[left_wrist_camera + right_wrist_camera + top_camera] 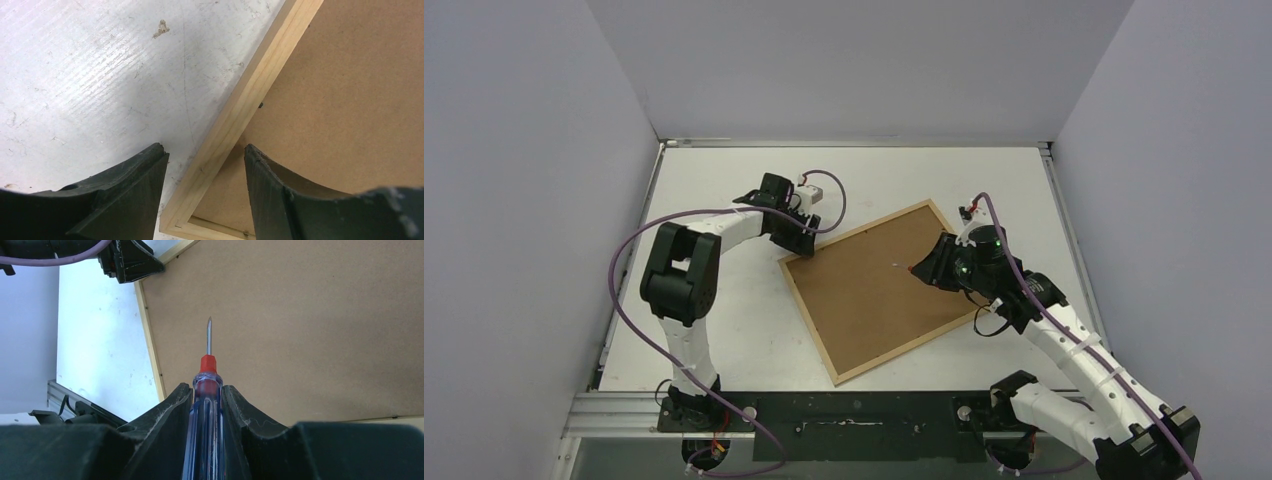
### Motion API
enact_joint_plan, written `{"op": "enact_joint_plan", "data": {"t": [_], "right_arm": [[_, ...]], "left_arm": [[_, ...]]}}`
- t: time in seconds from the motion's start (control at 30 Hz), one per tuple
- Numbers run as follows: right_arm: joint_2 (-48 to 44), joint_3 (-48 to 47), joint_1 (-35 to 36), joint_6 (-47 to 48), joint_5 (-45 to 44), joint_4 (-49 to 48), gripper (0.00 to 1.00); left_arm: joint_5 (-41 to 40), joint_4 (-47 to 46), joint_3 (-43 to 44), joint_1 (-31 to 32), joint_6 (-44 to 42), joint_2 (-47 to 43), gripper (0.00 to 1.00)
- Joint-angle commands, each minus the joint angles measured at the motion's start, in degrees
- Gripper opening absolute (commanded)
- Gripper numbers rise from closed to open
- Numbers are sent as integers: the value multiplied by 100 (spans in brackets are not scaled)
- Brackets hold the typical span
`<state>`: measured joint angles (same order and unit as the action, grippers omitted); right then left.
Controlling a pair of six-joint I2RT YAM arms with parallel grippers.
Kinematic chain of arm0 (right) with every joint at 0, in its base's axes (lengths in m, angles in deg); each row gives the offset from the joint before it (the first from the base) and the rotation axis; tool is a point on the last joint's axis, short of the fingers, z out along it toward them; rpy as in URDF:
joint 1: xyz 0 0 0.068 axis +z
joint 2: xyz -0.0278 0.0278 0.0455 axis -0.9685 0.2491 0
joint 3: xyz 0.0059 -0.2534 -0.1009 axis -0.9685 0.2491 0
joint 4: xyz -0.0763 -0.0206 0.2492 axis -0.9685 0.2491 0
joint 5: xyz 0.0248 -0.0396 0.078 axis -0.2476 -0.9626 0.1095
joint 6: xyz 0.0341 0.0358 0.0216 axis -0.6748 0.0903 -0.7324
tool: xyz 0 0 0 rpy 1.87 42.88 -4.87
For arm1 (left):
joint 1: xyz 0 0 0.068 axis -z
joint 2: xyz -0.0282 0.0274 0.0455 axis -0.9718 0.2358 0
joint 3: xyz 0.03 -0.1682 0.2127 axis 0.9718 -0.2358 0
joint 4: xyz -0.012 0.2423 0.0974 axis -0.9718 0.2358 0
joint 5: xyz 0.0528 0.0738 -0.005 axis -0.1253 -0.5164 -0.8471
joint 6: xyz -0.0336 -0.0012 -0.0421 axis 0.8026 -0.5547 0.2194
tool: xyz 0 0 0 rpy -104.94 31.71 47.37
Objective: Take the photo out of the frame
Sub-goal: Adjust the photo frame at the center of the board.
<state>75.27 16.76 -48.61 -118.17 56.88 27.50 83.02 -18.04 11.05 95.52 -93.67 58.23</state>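
Observation:
The frame (856,232) of light wood lies face down and skewed on the table, its brown backing panel (874,290) facing up. The photo is hidden under the panel. My left gripper (802,235) is at the frame's left corner. In the left wrist view it (205,152) is open, one finger over the table and the other over the backing, straddling the moulding (240,107). My right gripper (207,387) is shut on a screwdriver (206,405) with a clear blue handle and red collar. The metal tip points over the backing (310,330), near the panel's right half.
The white table (724,330) is boxed in by grey walls on the left, back and right. A metal rail (624,410) with both arm bases runs along the near edge. Purple cables loop off both arms.

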Motion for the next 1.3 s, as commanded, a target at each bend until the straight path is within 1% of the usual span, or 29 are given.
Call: {"op": "enact_joint_plan", "data": {"t": [0.0, 0.13, 0.23, 0.3, 0.33, 0.37, 0.4, 0.5, 0.57, 0.67, 0.83, 0.97, 1.1, 1.13, 1.27], "right_arm": [[-141, -18, -9, -188, -117, -118, 0], [-163, -4, 2, -252, -129, -137, 0], [-151, 47, 9, -314, -155, -151, 0], [-132, 98, 19, -354, -158, -180, 0], [-119, 120, 19, -384, -171, -195, 0], [-100, 142, 24, -403, -184, -207, 0], [-83, 165, 27, -421, -186, -235, 0], [-30, 186, 22, -440, -200, -274, 0], [12, 178, 24, -436, -231, -286, 0], [54, 135, 24, -425, -248, -285, 0], [71, 174, 20, -372, -213, -256, 0], [146, 244, 22, -365, -128, -341, 0], [186, 371, 20, -472, -22, -626, 0], [215, 419, 24, -496, 38, -737, 0], [284, 731, 29, -676, 432, -1381, 0]], "left_arm": [[-100, 10, -282, 119, 53, -12, 53], [-171, 130, -560, 158, 339, -173, 38], [-218, -3, -960, 196, 610, -385, 28], [-288, -31, -1188, 238, 972, -502, 22], [-329, -81, -1297, 275, 1068, -563, 18], [-400, -140, -1382, 351, 1186, -655, 12], [-449, -264, -1469, 441, 1282, -756, 10], [-613, -77, -1311, 590, 1681, -812, 8], [-689, 252, -1102, 653, 2038, -681, 6], [-925, 364, -1242, 909, 2435, -521, 4], [-1131, -143, -2120, 1260, 3208, -782, 3], [-1310, -418, -2755, 1536, 3877, -1328, 0], [-1383, -872, -3529, 1827, 4596, -1969, 0], [-1429, -967, -3711, 1926, 4754, -2111, 0], [-1822, -1111, -4251, 2650, 5310, -2549, 0]]}}
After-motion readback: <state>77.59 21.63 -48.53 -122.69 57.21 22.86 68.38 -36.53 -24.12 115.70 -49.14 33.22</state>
